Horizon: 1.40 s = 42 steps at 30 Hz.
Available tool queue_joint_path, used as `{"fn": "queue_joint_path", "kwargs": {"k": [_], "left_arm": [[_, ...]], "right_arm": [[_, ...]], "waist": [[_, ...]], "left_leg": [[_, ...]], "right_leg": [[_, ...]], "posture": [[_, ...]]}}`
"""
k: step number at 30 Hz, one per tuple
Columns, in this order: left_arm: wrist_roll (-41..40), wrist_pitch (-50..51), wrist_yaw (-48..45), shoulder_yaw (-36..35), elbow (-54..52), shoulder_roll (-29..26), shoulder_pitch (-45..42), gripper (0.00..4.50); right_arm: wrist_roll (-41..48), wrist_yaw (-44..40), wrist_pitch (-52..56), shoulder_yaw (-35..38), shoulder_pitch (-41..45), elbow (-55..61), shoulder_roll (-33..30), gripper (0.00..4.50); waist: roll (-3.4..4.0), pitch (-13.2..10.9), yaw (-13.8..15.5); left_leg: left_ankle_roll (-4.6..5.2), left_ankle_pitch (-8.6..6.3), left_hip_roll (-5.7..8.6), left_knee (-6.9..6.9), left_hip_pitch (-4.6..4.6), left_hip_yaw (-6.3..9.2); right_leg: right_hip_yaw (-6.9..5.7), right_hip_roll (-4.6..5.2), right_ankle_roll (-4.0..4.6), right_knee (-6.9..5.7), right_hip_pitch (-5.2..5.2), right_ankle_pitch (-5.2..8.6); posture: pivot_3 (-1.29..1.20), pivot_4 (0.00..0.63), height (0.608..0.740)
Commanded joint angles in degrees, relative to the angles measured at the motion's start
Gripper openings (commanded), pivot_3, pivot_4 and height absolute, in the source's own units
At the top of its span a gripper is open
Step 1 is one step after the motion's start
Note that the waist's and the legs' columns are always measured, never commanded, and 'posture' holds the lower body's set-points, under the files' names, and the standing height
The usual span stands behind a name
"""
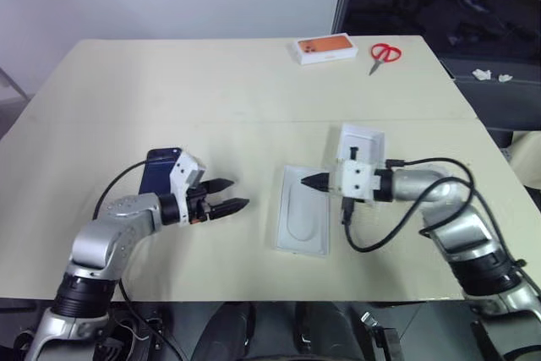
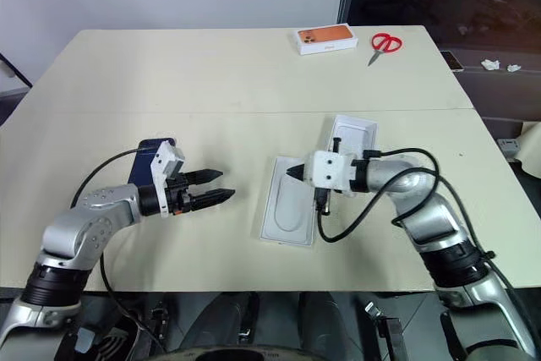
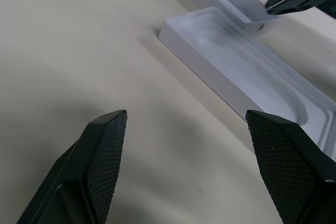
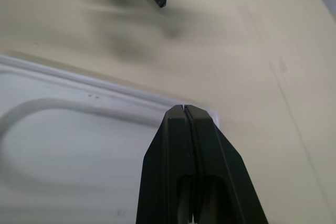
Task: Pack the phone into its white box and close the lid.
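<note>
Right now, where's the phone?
The phone lies on the table on the robot's left, just behind the open left gripper and partly hidden by that wrist; the white insert tray sits further right.

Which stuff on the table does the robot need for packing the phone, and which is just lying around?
Needed:
phone
white box
white insert
left gripper, open
right gripper, shut

Just lying about:
orange-topped box
red scissors
</note>
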State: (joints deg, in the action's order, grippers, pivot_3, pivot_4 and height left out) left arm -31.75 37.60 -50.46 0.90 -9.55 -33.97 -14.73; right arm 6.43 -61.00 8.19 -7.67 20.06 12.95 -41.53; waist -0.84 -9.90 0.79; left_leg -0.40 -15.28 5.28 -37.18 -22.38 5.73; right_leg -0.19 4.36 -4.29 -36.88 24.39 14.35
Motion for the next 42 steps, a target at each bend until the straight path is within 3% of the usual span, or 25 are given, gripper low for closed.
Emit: {"fn": "queue_joint_path", "kwargs": {"k": [1,9,18,24,28,31,37,42], "left_arm": [[0.9,-2.1,-1.8,1.0,-0.7,-0.2,-0.7,3.83],[3.5,-4.0,-0.6,1.4,1.4,1.4,-2.0,3.83],[6.7,-5.7,0.6,4.3,2.7,3.9,-0.4,3.83],[15.1,-8.7,1.1,11.9,8.0,4.5,-3.5,3.83],[14.7,-8.7,0.4,12.2,9.7,6.3,-5.3,3.83],[12.1,-5.5,-0.9,11.8,8.1,7.4,-5.6,2.96],[14.3,-6.6,-0.8,12.7,7.6,7.0,-5.1,0.03],[15.1,-7.9,0.4,12.3,9.2,8.5,-4.9,0.03]], "right_arm": [[6.3,-1.0,4.3,4.0,-0.8,3.7,-0.9,0.02],[5.4,-1.2,4.9,3.1,-3.1,3.7,-2.4,0.02],[-2.7,-3.3,-4.9,-0.2,-7.2,-2.4,-9.1,0.02],[-5.1,-2.3,-7.4,-2.4,-6.5,-3.6,-7.5,0.02],[-6.5,-1.9,-8.7,-4.2,-7.3,-3.1,-6.6,0.02],[-6.7,-1.3,-8.4,-4.2,-6.9,-3.0,-6.1,0.0],[-6.7,-1.2,-8.0,-4.4,-7.3,-1.9,-6.2,0.0],[-7.5,-0.6,-8.0,-5.4,-5.9,-2.6,-5.0,0.0]], "waist": [[0.0,0.0,-0.3],[0.01,0.0,-0.1],[0.01,0.0,-0.1],[0.03,0.0,0.1],[0.04,0.0,0.2],[0.04,0.0,0.0],[0.04,0.0,0.0],[0.04,0.0,0.0]], "left_leg": [[0.0,0.0,0.0,0.01,0.0,0.0],[-0.01,0.01,-0.03,0.01,0.01,-0.02],[0.0,0.0,-0.02,-0.02,0.0,-0.04],[-0.01,0.01,-0.01,-0.04,0.02,-0.04],[0.0,0.0,0.01,-0.07,0.04,-0.04],[0.0,0.01,0.01,-0.07,0.05,-0.03],[0.0,0.01,0.0,-0.06,0.05,-0.03],[-0.01,0.01,0.0,-0.06,0.05,-0.03]], "right_leg": [[0.0,0.0,0.0,0.02,0.0,0.0],[0.0,-0.02,0.0,-0.03,0.03,0.0],[-0.01,0.0,-0.01,-0.02,0.02,0.0],[-0.01,0.0,-0.01,-0.03,-0.03,0.0],[-0.01,0.02,-0.01,-0.02,-0.09,0.0],[-0.02,0.01,-0.01,-0.04,-0.08,0.0],[-0.02,0.0,-0.01,-0.04,-0.08,0.0],[-0.02,0.0,-0.01,-0.04,-0.08,0.0]], "posture": [[0.0,0.15,0.74],[0.0,0.15,0.74],[0.0,0.15,0.74],[0.0,0.15,0.74],[0.0,0.15,0.74],[0.0,0.15,0.74],[0.0,0.15,0.74],[0.0,0.15,0.74]]}}
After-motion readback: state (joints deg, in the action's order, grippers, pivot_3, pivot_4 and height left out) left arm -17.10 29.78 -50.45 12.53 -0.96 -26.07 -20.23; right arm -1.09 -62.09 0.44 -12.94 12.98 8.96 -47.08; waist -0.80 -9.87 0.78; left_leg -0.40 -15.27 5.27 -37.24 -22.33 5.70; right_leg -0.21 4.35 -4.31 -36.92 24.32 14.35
